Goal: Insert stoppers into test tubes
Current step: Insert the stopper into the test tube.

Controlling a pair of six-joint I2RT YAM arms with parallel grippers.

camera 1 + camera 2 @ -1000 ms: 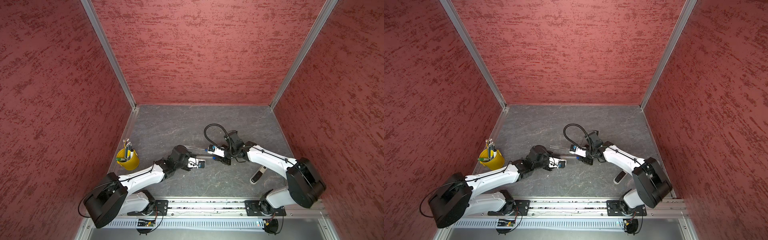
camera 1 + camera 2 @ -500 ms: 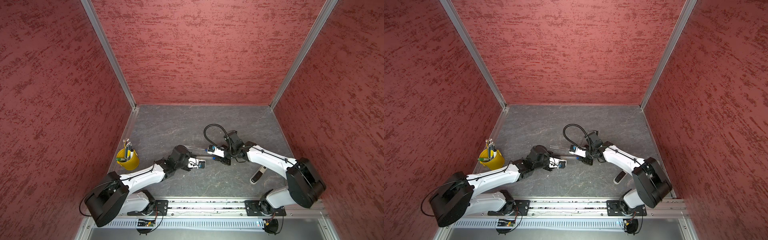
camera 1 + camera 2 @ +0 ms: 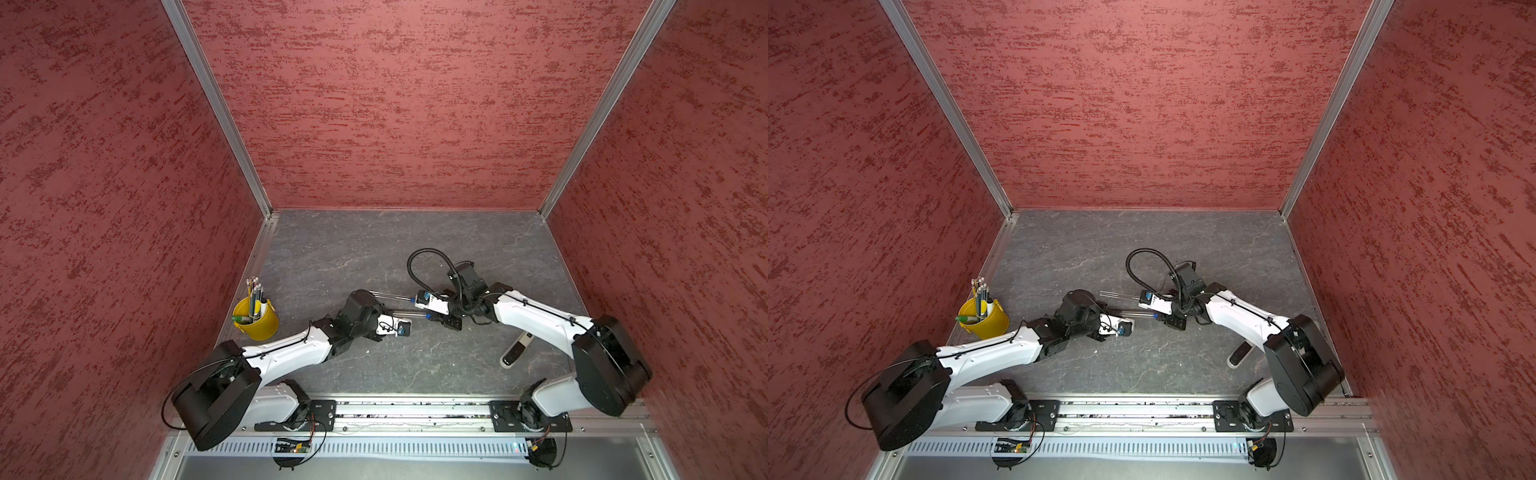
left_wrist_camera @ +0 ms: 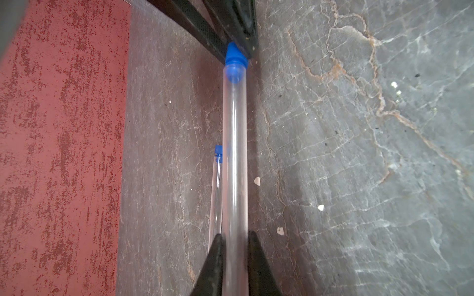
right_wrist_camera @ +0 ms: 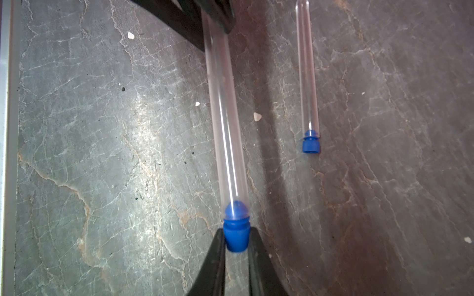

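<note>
Even bright light — soft wrist-view blur

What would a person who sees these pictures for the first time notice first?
Mid-table, the two arms meet end to end: the left gripper is shut on a clear test tube, and the right gripper pinches a blue stopper whose tip sits in that tube's mouth. Apart from it on the grey table lies a second tube, already plugged with a second stopper. A yellow cup of pencils stands by the wall on the left arm's side.
</note>
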